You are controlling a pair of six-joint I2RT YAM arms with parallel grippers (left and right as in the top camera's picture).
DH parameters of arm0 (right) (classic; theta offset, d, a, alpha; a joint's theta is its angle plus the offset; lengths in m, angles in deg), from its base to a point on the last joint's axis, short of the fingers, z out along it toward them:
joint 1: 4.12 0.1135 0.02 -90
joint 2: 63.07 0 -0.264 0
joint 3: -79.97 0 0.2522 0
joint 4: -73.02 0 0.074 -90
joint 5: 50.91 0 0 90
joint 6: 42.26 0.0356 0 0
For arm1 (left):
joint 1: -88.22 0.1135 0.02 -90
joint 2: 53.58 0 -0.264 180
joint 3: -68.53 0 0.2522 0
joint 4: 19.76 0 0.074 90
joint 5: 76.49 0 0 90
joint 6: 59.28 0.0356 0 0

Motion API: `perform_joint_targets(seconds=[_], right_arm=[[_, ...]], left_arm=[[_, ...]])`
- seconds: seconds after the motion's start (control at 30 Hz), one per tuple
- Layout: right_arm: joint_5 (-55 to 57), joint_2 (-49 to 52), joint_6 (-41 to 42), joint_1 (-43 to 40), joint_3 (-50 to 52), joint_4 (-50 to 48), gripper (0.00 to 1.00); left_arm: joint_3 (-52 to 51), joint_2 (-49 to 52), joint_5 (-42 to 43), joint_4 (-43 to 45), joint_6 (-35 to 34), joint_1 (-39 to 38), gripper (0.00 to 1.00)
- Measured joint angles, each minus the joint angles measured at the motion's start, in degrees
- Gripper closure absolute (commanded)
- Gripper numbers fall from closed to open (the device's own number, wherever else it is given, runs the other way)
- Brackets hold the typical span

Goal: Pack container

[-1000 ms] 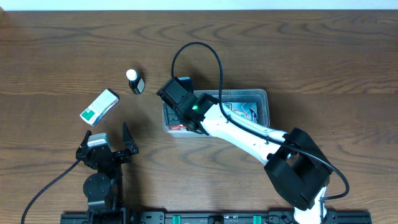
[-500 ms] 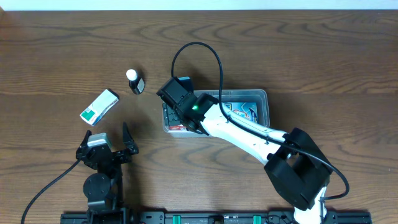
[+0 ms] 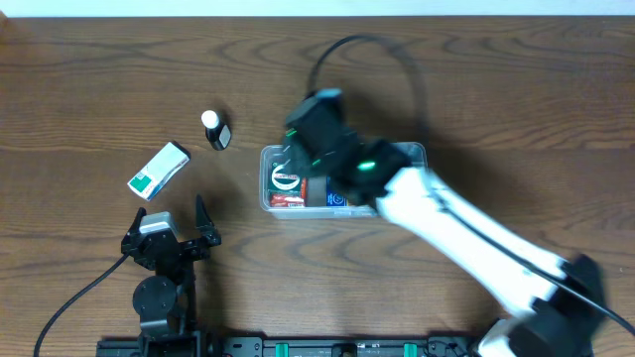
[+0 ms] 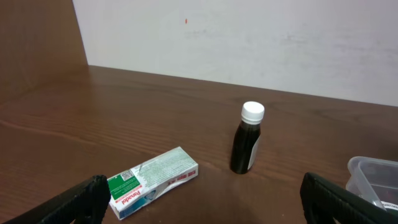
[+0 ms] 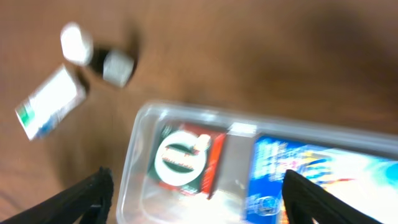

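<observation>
The clear plastic container (image 3: 266, 180) sits at mid-table. It holds a red and green packet with a white circle (image 3: 286, 183) at its left end and a blue packet (image 3: 337, 197) beside it. My right gripper (image 3: 312, 134) is blurred above the container's left half. In the right wrist view it is open and empty (image 5: 198, 193) over the container (image 5: 132, 155), the red and green packet (image 5: 186, 158) and the blue packet (image 5: 311, 177). My left gripper (image 3: 177, 234) is open and empty at the front left, also seen in its wrist view (image 4: 205, 202).
A green and white Panadol box (image 3: 159, 170) lies left of the container, also in the left wrist view (image 4: 152, 180). A dark bottle with a white cap (image 3: 214, 130) stands behind it, also in the left wrist view (image 4: 247, 140). The container's corner (image 4: 373, 177) shows at right.
My right arm has swung up and to the right, away from the container's left end, and is blurred. The red and green packet now lies uncovered in the container. The left arm has not moved.
</observation>
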Motion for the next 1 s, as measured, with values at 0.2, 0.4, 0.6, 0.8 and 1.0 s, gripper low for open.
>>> perform_joint_targets(seconds=[0.2,0.4,0.6,0.8,1.0], right_arm=[[3.98,-8.9,-1.95,-14.6,-0.04,4.63,0.01],[5.35,-9.46,-2.38,-30.84,0.0,10.1,0.01],[4.59,-9.05,-2.38,-45.0,0.02,11.23,0.01],[2.16,-8.44,-2.36,-56.57,0.02,11.3,0.01],[1.09,-8.44,-2.36,-61.94,0.02,11.37,0.01]], left_arm=[[0.0,0.0,0.0,0.0,0.0,0.0,0.02],[0.0,0.0,0.0,0.0,-0.02,0.0,0.02],[0.0,0.0,-0.02,0.04,0.0,0.0,0.02],[0.0,0.0,0.0,0.02,0.0,0.0,0.02],[0.0,0.0,0.0,0.04,-0.04,0.0,0.02]])
